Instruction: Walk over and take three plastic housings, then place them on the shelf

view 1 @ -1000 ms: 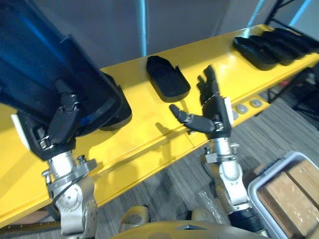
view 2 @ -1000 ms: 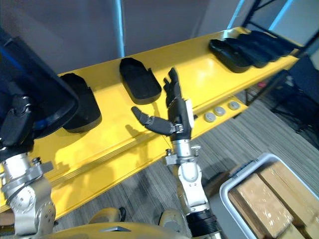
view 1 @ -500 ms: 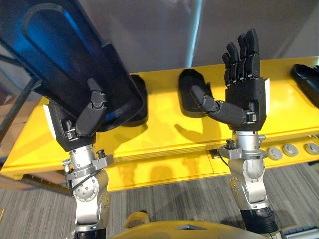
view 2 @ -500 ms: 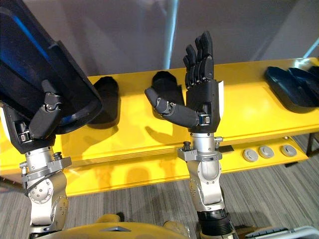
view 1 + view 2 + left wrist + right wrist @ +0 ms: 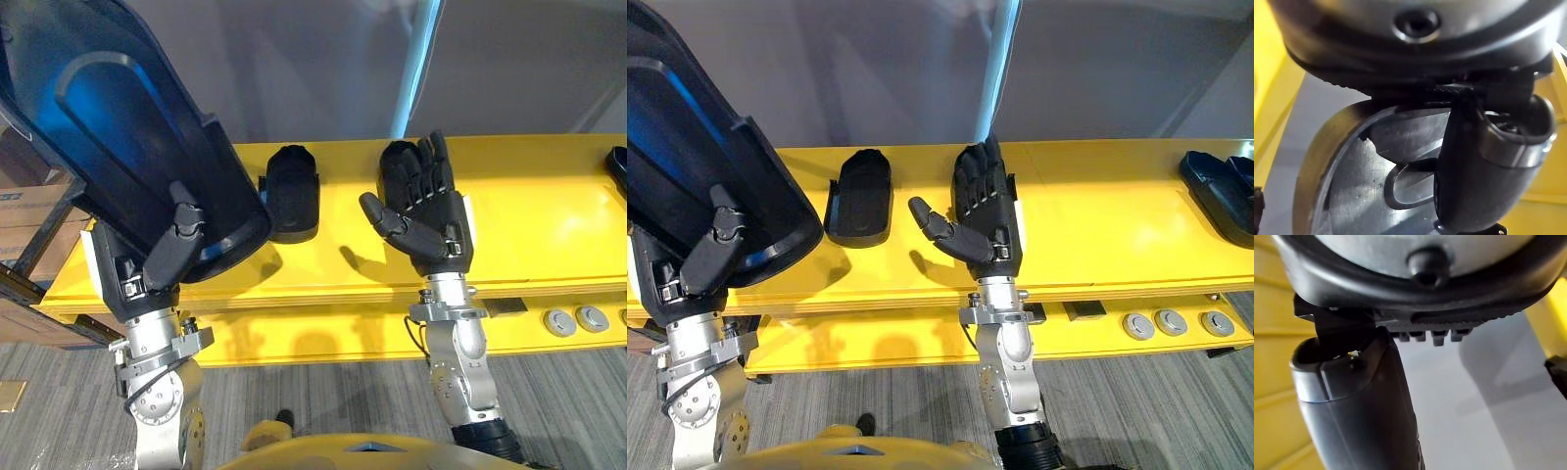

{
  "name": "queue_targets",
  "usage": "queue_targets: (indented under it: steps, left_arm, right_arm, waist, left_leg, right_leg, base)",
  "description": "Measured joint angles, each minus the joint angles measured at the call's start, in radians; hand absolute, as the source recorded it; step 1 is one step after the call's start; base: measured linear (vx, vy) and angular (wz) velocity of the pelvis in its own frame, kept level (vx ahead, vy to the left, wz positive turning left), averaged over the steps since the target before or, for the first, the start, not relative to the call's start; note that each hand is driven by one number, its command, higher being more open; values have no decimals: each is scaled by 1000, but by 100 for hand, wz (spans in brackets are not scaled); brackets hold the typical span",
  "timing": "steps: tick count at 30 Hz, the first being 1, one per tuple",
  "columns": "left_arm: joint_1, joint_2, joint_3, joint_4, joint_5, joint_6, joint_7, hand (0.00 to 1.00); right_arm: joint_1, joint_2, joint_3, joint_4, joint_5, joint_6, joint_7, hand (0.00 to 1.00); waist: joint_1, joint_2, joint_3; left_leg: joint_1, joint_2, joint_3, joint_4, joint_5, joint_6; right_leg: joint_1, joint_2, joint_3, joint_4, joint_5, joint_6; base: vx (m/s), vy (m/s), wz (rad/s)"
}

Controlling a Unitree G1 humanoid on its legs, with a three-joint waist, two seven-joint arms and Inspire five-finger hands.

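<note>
Currently, left hand (image 5: 162, 259): thumb is curled over held housing (image 5: 118, 127), near left.
Right hand (image 5: 985, 211): fingers are held straight, together, nothing gripped.
Resting housing (image 5: 860, 196): laid on yellow bench (image 5: 1097, 215), long axis near-to-far, left of the free right hand.

Bright, even overhead light on the yellow bench (image 5: 549, 225), with pale glare toward its right end, soft shadows beneath the right robot hand (image 5: 431, 215) and the large plastic housing (image 5: 118, 127), whose dark gloss carries a blue reflection.
</note>
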Motion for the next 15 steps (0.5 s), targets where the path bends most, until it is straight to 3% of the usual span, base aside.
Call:
queue_targets:
  steps: [2,3,4,5,7,9,10,11,12,13,14,15]
  left_arm:
    - [6,-17,1,0,16,6,18,0]
    - [8,-22,-1,0,18,17,35,0]
    - [8,-22,-5,4,18,25,43,0]
    - [6,-22,-11,14,18,33,54,0]
    - [4,-22,-12,59,40,34,72,0]
    - [4,-23,-12,102,55,38,77,0]
    - [4,-24,-13,117,56,39,74,0]
    - [2,-24,-13,117,57,39,73,0]
    - [-7,-21,-12,117,57,39,72,0]
    - [-28,0,1,123,54,41,67,0]
    - [-31,7,7,123,45,47,61,0]
    - [-36,12,13,124,48,55,60,0]
  right_arm:
    - [2,2,8,38,-2,6,3,100]
    - [5,0,13,39,-18,6,5,100]
    - [8,0,20,34,-17,5,5,100]
    - [5,0,18,24,-17,3,3,100]
    - [-6,-3,17,21,-15,-10,1,100]
    - [-15,-14,9,21,-14,-32,2,100]
    - [-16,-17,-1,21,-13,-47,1,100]
    - [-14,-18,-4,22,-11,-65,-5,100]
    - [-12,-16,-4,24,-12,-71,-10,100]
    - [-9,6,1,54,-19,-76,-28,100]
    - [4,15,23,73,-29,-76,-44,100]
    - [6,18,33,86,-41,-76,-48,100]
  waist:
    - [7,6,11]
    - [5,3,32]
    - [-9,5,35]
    - [-21,9,41]
    - [-26,-12,58]
    - [-31,7,51]
    - [-37,35,40]
    - [-50,59,41]
    - [-51,61,46]
    - [-34,18,78]
    - [-23,9,85]
    - [-18,10,93]
  left_leg:
    - [-6,3,5,5,-24,16]
    - [-25,31,71,52,-44,54]
    - [-63,63,117,104,-56,72]
    - [-91,113,160,155,-54,70]
    - [-94,159,164,201,-48,57]
    - [-85,182,126,251,-49,45]
    - [-72,190,111,262,-54,9]
    - [-43,187,130,237,-119,-105]
    - [-29,182,156,229,-176,-153]
    - [-41,136,197,310,-204,-119]
    - [-73,132,203,379,-252,-86]
    - [-79,133,219,392,-263,-70]
  right_leg:
    - [-5,-8,-6,22,-15,-11]
    - [5,-23,-33,24,-14,-10]
    - [2,-37,-56,36,-14,-10]
    - [-2,-67,-69,61,-19,-8]
    - [-21,-142,-56,111,-29,19]
    - [-51,-200,-27,143,-30,65]
    - [-62,-223,-5,155,-26,100]
    - [-65,-246,8,160,-12,140]
    - [-65,-259,17,159,-2,155]
    - [-52,-307,52,133,42,143]
    - [-37,-306,49,77,123,124]
    - [-35,-303,45,52,163,112]
  base:
    - [-101,28,14]
    - [-145,55,44]
    - [-152,110,59]
    - [-109,134,47]
    - [-84,254,15]
    - [-86,391,-1]
    - [-61,542,6]
    - [-38,591,12]
    - [-47,738,-9]
    - [-75,714,-26]
    - [-93,692,-35]
    - [-85,510,-24]
